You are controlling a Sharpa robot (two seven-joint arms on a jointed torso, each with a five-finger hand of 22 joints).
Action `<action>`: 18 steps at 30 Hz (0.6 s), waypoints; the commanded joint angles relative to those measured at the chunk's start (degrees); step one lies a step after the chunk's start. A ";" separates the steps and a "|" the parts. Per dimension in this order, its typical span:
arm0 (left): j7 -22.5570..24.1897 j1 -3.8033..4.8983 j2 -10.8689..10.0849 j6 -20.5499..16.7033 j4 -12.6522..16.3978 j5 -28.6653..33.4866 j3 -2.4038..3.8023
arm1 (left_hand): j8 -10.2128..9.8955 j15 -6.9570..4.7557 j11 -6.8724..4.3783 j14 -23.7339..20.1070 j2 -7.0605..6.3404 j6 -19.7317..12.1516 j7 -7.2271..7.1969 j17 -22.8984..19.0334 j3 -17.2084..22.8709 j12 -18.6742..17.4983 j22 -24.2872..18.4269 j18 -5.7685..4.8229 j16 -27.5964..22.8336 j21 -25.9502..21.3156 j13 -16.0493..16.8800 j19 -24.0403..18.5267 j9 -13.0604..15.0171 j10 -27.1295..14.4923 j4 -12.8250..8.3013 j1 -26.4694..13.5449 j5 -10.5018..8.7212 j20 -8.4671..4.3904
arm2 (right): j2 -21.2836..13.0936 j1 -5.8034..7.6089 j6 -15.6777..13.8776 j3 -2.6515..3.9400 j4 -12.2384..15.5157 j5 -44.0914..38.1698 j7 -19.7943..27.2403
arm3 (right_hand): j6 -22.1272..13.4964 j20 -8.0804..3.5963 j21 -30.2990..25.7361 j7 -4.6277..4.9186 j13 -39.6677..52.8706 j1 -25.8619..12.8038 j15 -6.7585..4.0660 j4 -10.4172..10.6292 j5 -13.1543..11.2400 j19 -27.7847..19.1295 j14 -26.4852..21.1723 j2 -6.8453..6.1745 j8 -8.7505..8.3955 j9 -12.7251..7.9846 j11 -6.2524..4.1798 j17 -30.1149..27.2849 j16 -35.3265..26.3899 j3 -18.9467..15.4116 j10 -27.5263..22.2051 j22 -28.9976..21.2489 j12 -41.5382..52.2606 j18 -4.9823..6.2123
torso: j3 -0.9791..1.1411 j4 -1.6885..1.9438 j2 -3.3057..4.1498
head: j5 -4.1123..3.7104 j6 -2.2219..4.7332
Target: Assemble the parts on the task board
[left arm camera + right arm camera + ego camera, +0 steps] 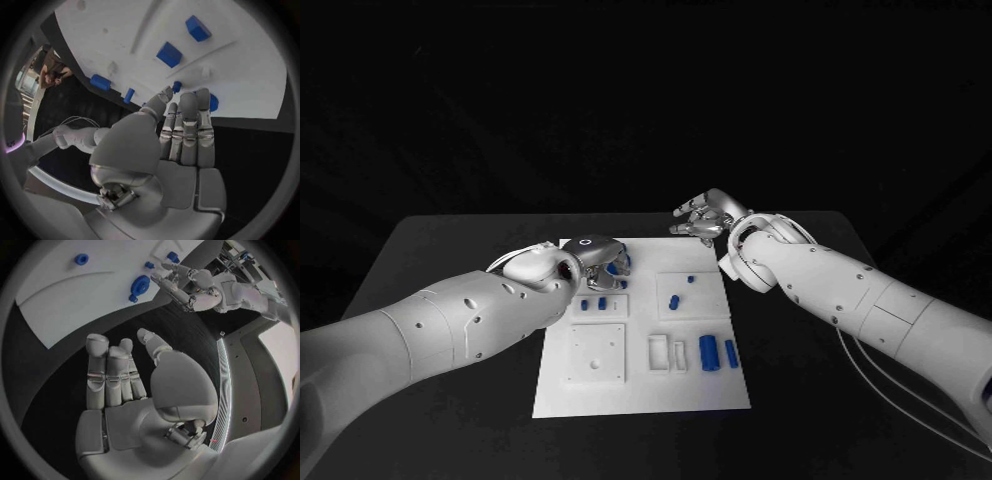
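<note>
- We see a white board (643,385) lying flat in the middle of a black table (430,250).
- On the near part of the board, at the left, there is a white square plate (599,353) with little holes in it.
- Just right of that plate stand two small white frames (666,352), and right of them two blue pegs (718,352) stand side by side.
- A bit farther, in the middle of the board, lies a small blue piece (674,301), and past it a tiny blue dot (691,279).
- On the left side of the board some more blue pieces (596,302) lie close to our left hand.
- Our left hand (596,262) is over the far left corner of the board. In its wrist view the fingers (187,125) lie straight and close together, pointing at the board's edge, with a blue round piece (213,103) just past the tips. We cannot tell if they touch it. The hand holds nothing that we can see.
- Our right hand (705,215) is farthest away, just past the far right corner of the board, over the black table. Its fingers (109,372) are loose and a little apart, and it holds nothing.
</note>
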 commanded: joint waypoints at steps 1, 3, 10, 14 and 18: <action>1.21 -0.24 0.40 -0.37 -0.41 -0.88 -0.07 | -0.24 -0.15 -0.05 0.82 -0.60 -0.65 -0.02 0.11 -0.13 -0.27 1.32 0.88 0.56 0.53 -0.05 0.72 -0.09 -0.66 0.44 0.01 -0.21 -0.03 | -0.03 -0.02 0.03 0.02 0.24 -0.01 0.41 | -0.39 -0.13 -0.05 -0.13 -0.09 -0.52 -0.12 0.17 0.23 2.82 0.14 0.14 -0.25 -0.03 -0.41 -0.10 -0.33 0.28 0.01 2.19 -0.26 0.51 | -0.01 -0.18 0.21 | -0.07 0.02; 1.11 -0.31 0.53 -0.25 -0.57 -0.87 -0.10 | -0.26 -0.21 -0.05 0.80 -0.63 -0.98 -0.09 0.09 -0.18 -0.28 1.29 0.87 0.86 0.94 -0.06 0.66 -0.11 -0.87 0.67 0.13 -0.20 -0.05 | -0.04 -0.02 0.04 0.02 0.29 -0.01 0.38 | -0.39 -0.13 -0.05 -0.13 -0.09 -0.52 -0.12 0.17 0.23 2.82 0.14 0.14 -0.25 -0.03 -0.41 -0.10 -0.33 0.28 0.01 2.19 -0.26 0.51 | 0.01 -0.28 0.28 | -0.07 0.04; 0.58 -0.39 1.04 0.20 -1.44 -0.85 -0.14 | -0.28 -0.54 -0.19 1.64 -0.59 -2.98 -0.56 -0.10 -0.14 -0.28 1.28 0.78 1.10 1.74 -0.07 0.80 -0.19 -1.62 0.85 0.61 -0.12 -0.34 | 0.03 -0.01 0.07 0.02 0.51 -0.01 0.28 | -0.39 -0.13 0.15 -0.13 -0.06 -0.51 -0.12 0.22 0.23 2.82 0.19 0.13 -0.25 -0.03 -0.41 -0.01 -0.22 0.23 0.02 2.21 -0.22 0.50 | 0.04 -0.58 0.44 | -0.09 0.20; 0.20 -0.49 1.38 0.88 -2.03 -0.85 -0.15 | -0.28 -0.63 -0.28 2.00 -0.41 -2.84 -0.61 0.00 0.22 -0.28 1.30 0.79 1.49 2.40 -0.08 0.86 -0.19 -1.50 0.93 0.53 -0.22 -0.42 | 0.01 -0.01 0.09 0.02 0.63 -0.01 0.24 | -0.39 -0.13 0.15 -0.13 -0.06 -0.51 -0.12 0.22 0.23 2.82 0.19 0.13 -0.25 -0.03 -0.41 -0.01 -0.22 0.23 0.02 2.21 -0.22 0.50 | 0.03 -0.71 0.58 | 0.07 0.24; 0.08 -0.70 1.60 0.46 -2.55 -0.85 -0.15 | -0.28 -0.74 -0.33 2.49 -0.22 -2.65 -0.58 0.20 1.05 -0.30 1.34 0.92 2.15 3.42 -0.09 1.11 -0.19 -1.37 0.80 0.56 -0.14 -0.55 | -0.05 -0.01 0.04 0.02 0.79 -0.01 0.22 | -0.39 -0.13 0.15 -0.13 -0.06 -0.51 -0.12 0.22 0.23 2.82 0.19 0.13 -0.25 -0.03 -0.41 -0.01 -0.22 0.23 0.02 2.21 -0.22 0.50 | -0.01 -0.55 0.57 | -0.06 0.17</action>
